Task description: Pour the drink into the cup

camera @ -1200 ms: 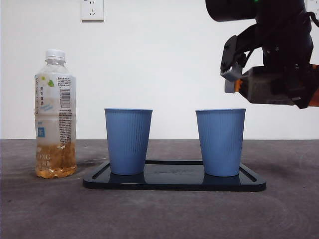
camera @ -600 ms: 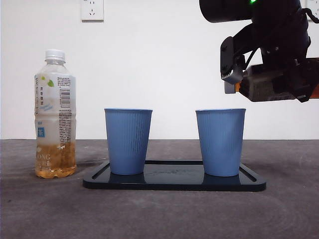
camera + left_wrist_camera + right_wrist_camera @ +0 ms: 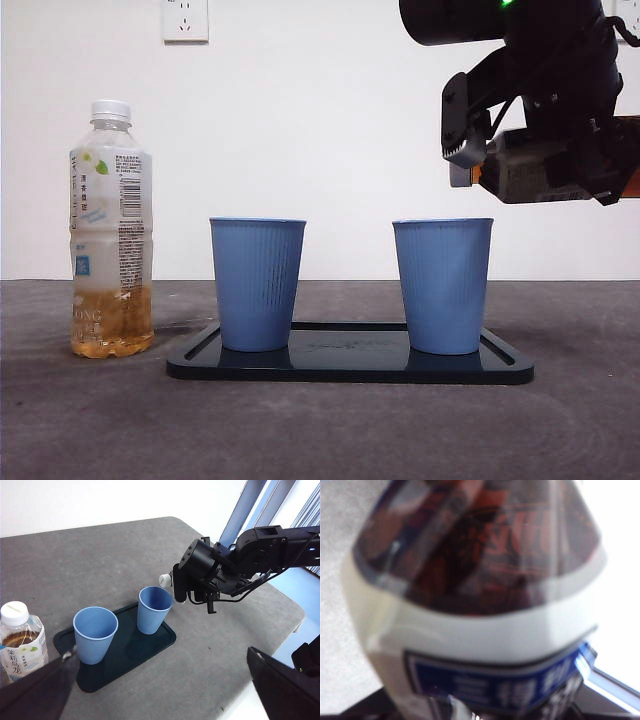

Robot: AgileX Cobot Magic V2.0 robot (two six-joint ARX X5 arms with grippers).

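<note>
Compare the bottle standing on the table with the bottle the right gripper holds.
The table bottle stands upright on the grey table, off the tray; the held bottle lies tilted on its side in the right gripper, above the right-hand cup. The table bottle holds pale amber tea; the held bottle looks dark with a blue label. Both carry white caps.
</note>
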